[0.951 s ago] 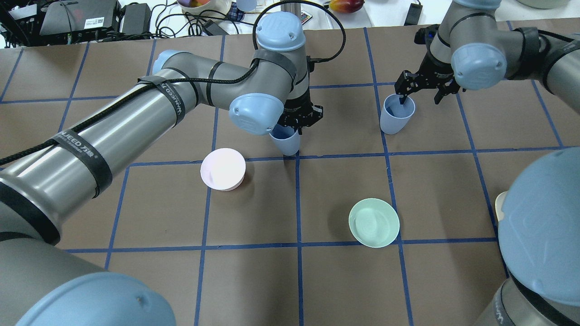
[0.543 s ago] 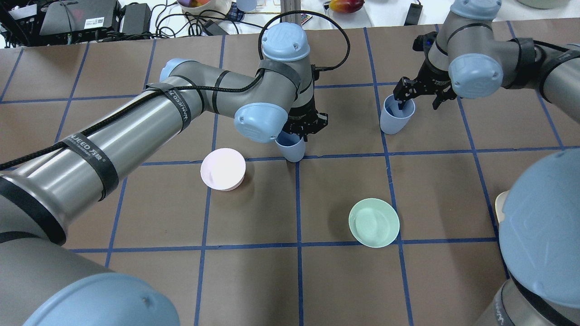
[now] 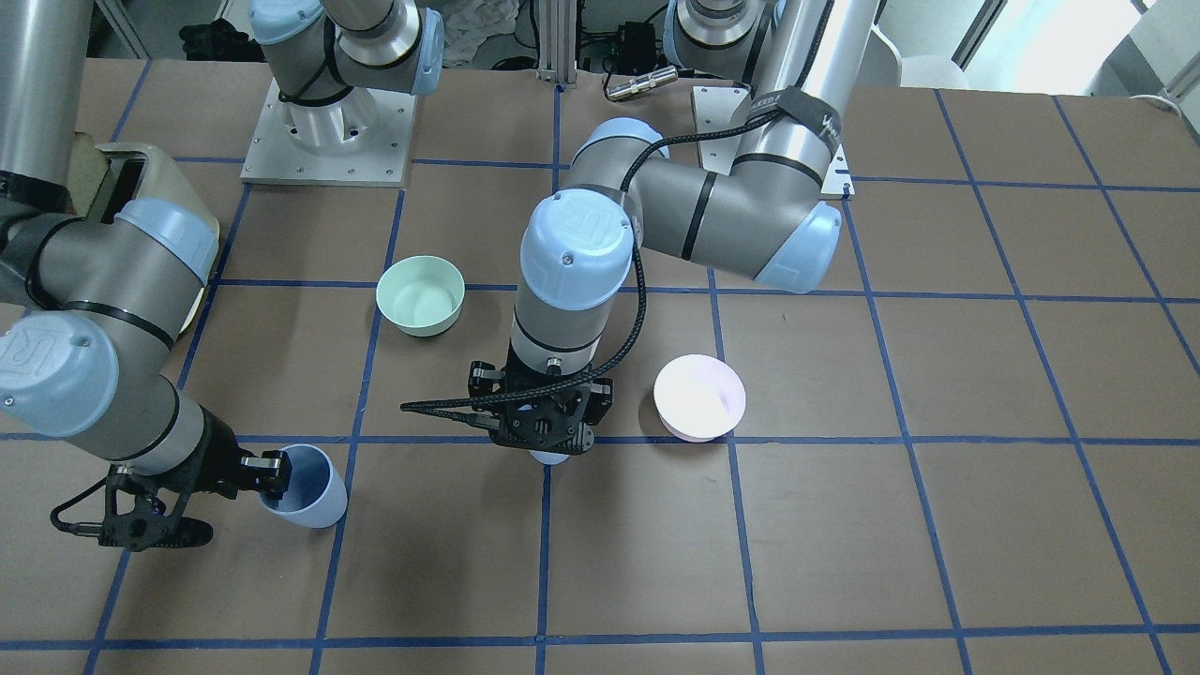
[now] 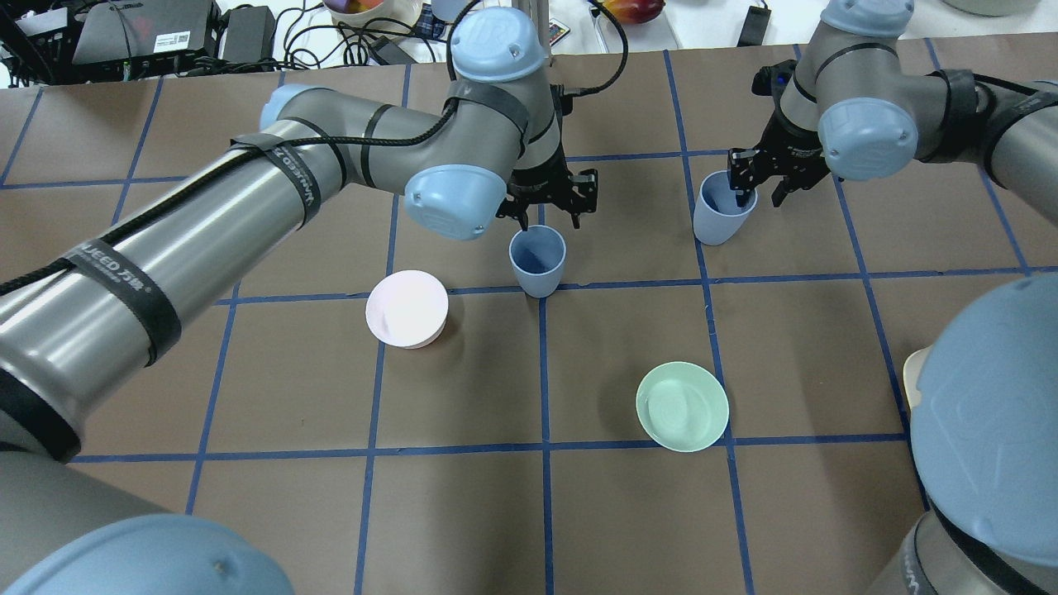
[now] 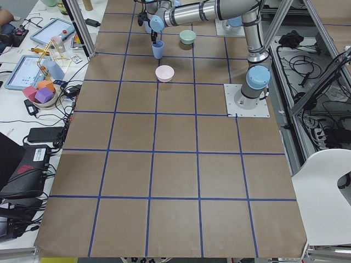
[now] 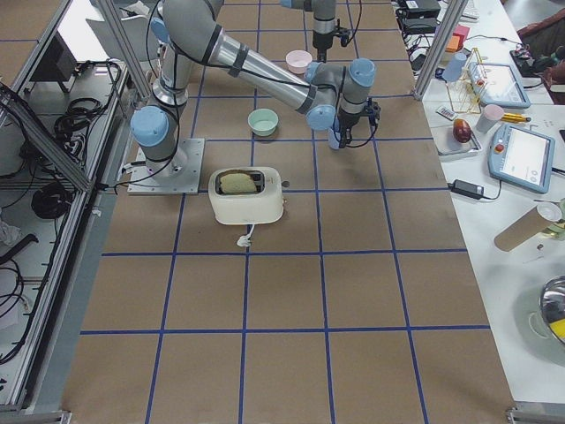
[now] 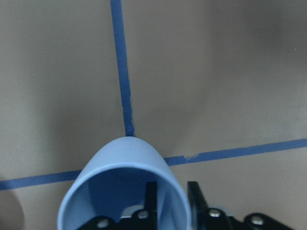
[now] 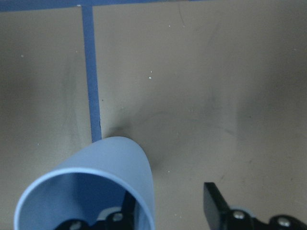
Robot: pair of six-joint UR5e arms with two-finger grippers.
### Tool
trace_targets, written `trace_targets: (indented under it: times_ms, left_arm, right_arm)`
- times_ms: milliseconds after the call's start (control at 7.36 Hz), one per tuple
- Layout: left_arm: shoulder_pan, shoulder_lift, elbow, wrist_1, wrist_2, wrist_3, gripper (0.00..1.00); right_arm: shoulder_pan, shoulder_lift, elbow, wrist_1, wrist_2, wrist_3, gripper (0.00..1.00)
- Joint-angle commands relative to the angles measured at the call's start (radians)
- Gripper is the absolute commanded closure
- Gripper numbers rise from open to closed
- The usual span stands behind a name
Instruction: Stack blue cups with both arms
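Both blue cups (image 4: pixel 538 260) apparently stand upright, mouths up.

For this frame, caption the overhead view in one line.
The left gripper is open above a blue cup; the right gripper straddles the other blue cup's rim.

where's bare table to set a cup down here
Free: the squares nearer the robot than the pale pink bowl and mint-green bowl. Crowded: the far row, where the left gripper and right gripper work two pale-blue cups.
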Motion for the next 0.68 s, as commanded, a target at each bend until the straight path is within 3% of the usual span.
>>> trace_targets:
  times_ms: [0, 136, 407, 543]
  left_arm:
    - [0.057, 0.111, 0.059, -0.157, 0.002, 0.004, 0.0]
    - [0.062, 0.186, 0.072, -0.299, 0.005, 0.006, 0.0]
    - [0.121, 0.328, 0.073, -0.525, 0.01, 0.007, 0.0]
    - [0.169, 0.388, 0.05, -0.579, 0.017, 0.009, 0.0]
  right_arm:
    - [0.005, -0.019, -0.004, 0.021, 0.003, -0.004, 0.91]
    - [0.005, -0.019, -0.001, 0.021, 0.003, -0.005, 0.99]
    - [0.007, -0.033, -0.007, 0.024, 0.003, -0.005, 1.0]
    - [0.016, -0.066, -0.01, 0.029, 0.021, 0.001, 1.0]
